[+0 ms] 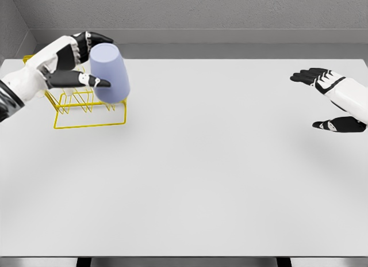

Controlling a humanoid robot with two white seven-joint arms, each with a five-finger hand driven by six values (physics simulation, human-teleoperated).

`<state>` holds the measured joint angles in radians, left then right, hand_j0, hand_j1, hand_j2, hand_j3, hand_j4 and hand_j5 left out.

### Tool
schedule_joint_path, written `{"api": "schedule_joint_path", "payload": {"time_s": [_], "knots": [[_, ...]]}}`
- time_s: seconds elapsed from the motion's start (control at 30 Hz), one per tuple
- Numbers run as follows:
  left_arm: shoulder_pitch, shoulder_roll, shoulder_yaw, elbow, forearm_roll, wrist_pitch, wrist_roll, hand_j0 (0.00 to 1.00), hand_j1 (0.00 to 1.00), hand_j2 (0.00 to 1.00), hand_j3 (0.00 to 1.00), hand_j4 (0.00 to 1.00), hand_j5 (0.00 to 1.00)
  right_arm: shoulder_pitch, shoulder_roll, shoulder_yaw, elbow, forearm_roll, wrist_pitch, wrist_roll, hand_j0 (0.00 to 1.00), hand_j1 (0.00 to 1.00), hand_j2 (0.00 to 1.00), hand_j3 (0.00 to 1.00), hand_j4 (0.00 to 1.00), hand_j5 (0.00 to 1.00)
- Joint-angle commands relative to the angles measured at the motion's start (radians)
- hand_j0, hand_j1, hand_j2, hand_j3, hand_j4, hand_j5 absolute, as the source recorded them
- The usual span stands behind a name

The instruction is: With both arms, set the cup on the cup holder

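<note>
Head view: the left hand (75,63), white with black fingers, comes in from the left edge and is wrapped around a pale lavender plastic cup (110,72). Its upper fingers (95,38) curl over the cup's narrower top end, and its thumb (86,79) presses against the cup's near side, so the cup is grasped rather than resting free. The cup is held upside down, slightly tilted, its wider open mouth pointing down and a little to the right. It sits over the right-hand part of a yellow wire cup holder (89,109); whether the mouth touches the wire prongs cannot be told, since the cup hides them there. The holder's rectangular base frame lies flat on the white tabletop (190,180), and its upright wire loops show to the left of the cup, below the left wrist.

Well apart from the holder, at the far right edge of the table, the right hand (333,100) hovers with its fingers spread and relaxed, grasping nothing. Its black fingertips (305,76) point left toward the holder, and its thumb lies lower, nearer the camera. Behind the holder a grey wall (201,16) runs along the table's far edge.
</note>
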<state>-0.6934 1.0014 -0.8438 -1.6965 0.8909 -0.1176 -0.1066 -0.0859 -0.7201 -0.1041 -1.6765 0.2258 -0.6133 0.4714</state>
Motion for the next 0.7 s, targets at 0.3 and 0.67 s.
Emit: {"api": "schedule_joint_path", "payload": {"time_s": [0.3,0.67], "knots": [[0.0,0.0,0.009,0.052,0.017,0.001,-0.001,0.63,0.63,0.63,0.63,0.63,0.63,0.0,-0.001,0.0,-0.015,-0.011,0.002,0.0,1.0,1.0,1.0,1.0,1.0,1.0],[0.003,0.002,0.009,0.063,0.019,0.001,-0.001,0.65,0.65,0.65,0.65,0.65,0.65,0.006,-0.001,-0.008,-0.025,-0.011,0.002,0.0,1.0,1.0,1.0,1.0,1.0,1.0]]}}
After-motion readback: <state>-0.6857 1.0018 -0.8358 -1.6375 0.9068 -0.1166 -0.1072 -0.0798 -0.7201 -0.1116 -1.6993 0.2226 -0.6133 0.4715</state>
